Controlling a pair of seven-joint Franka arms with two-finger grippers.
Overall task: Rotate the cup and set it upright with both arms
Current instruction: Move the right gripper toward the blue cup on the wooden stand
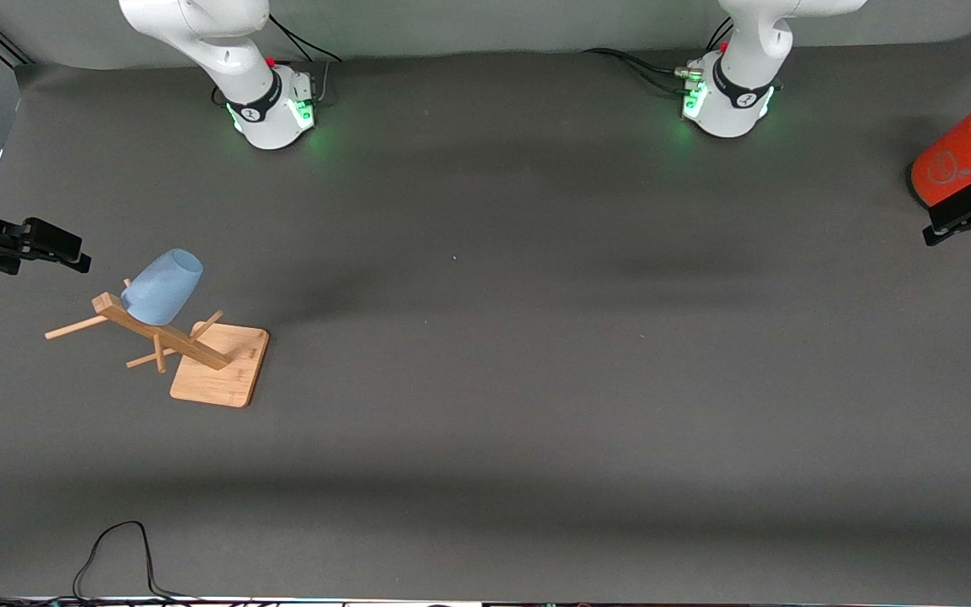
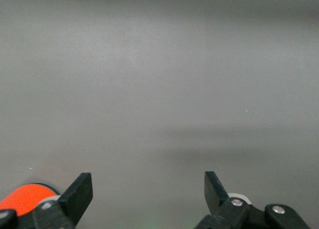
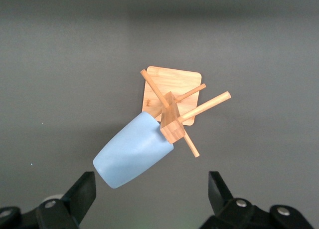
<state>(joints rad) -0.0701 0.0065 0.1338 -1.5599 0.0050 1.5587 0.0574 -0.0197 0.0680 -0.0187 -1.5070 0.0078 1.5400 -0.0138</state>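
The light-blue cup (image 1: 163,287) hangs mouth-down and tilted on a peg of a wooden rack (image 1: 161,335) toward the right arm's end of the table. It also shows in the right wrist view (image 3: 132,151), with the rack (image 3: 172,120). My right gripper (image 1: 71,251) is open and empty in the air beside the cup, apart from it; in its wrist view (image 3: 152,186) the cup's closed end lies just ahead of the jaws. My left gripper (image 1: 949,223) is open and empty at the left arm's end (image 2: 148,186), beside an orange can.
The rack stands on a square wooden base (image 1: 233,375). The large orange can (image 1: 953,160) with a grey lid sits at the table's edge by the left gripper; it also shows in the left wrist view (image 2: 25,196). A black cable (image 1: 115,548) lies at the near edge.
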